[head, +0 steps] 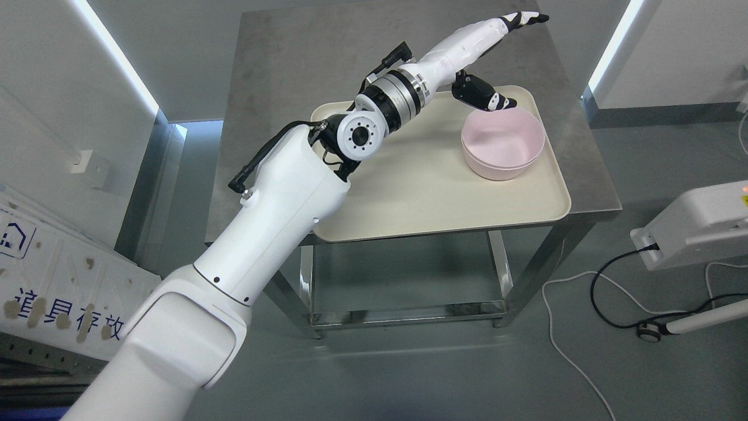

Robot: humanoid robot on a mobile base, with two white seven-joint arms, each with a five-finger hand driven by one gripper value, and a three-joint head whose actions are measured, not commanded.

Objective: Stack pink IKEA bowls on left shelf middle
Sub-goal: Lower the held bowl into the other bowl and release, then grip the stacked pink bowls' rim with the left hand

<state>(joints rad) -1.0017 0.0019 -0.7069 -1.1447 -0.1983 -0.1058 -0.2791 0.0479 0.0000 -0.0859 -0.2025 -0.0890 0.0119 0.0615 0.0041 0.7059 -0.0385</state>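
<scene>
While left hand [488, 52] hovers spread wide, holding nothing, stacked pink bowls [502, 145] sit just below its thumb on tray [409, 199].

Readable text: one printed panel at the lower left of the frame

At the lower left you have a white panel [55, 280] leaning at an angle, printed with dark blue Chinese characters that appear to read "道具存放"; brownish spots lie over the strokes, so you can't be sure of every character. Above that line, at the left edge of the same panel, you can see a small dark blue house-shaped logo [13, 234], cut off by the frame. The white device [698, 225] at the right edge shows you a small orange light but no lettering you can read. Nothing else in your view carries legible print, labels or numbers.
</scene>
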